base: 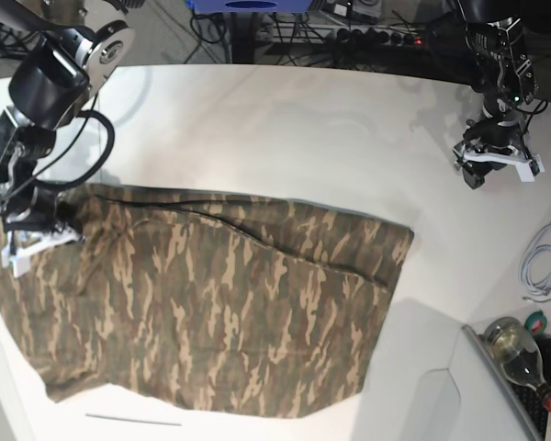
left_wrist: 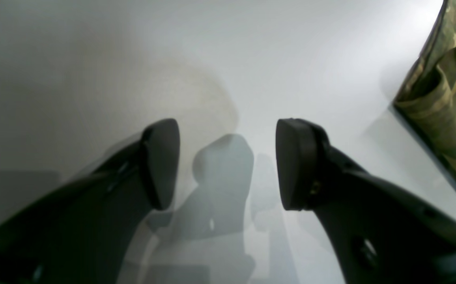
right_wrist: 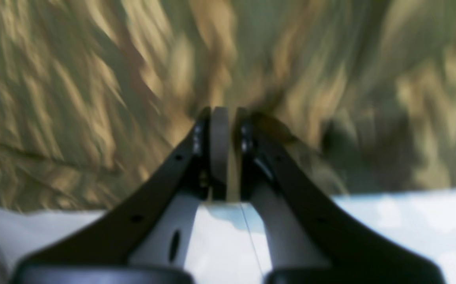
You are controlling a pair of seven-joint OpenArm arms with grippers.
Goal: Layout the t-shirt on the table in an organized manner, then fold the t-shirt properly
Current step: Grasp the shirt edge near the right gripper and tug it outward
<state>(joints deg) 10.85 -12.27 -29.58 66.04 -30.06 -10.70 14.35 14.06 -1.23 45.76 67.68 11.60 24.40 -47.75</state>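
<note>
T-shirt (base: 211, 303): camouflage, spread flat across the white worktop (base: 285, 129). Right hand (right_wrist: 225, 118): clenched, pinching the shirt's cloth at its edge. Left hand (left_wrist: 228, 163): released, jaws apart over bare worktop, beside the shirt.

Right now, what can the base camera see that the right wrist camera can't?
Only the base view shows the whole t-shirt spread out, both arms, the left pincer far from the cloth, and a bottle. Only the right wrist view shows, close up, the right pincer pinched shut on the shirt's fabric. Both show camouflage cloth on the white table.
</note>
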